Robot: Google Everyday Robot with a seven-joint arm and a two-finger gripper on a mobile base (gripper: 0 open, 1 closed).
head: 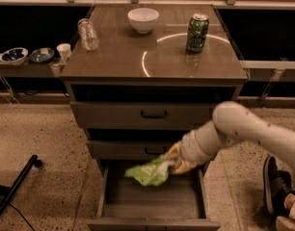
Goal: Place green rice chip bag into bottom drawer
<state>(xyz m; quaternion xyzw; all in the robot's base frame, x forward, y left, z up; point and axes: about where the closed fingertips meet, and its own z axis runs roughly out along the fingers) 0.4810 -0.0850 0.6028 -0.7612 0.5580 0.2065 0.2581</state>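
The green rice chip bag (148, 172) is a lime-green crinkly pouch hanging above the open bottom drawer (152, 202), well clear of its grey floor near the back. My gripper (174, 163) comes in from the right on a white arm and is shut on the bag's right end. The gripper sits just below the middle drawer front. The bag's right end is hidden by the gripper.
On the cabinet top stand a white bowl (143, 19), a dark green soda can (197, 32) and a clear plastic bottle lying down (87, 33). Two upper drawers with black handles (154, 114) are closed. A black stand leg (15, 187) lies at the floor's left.
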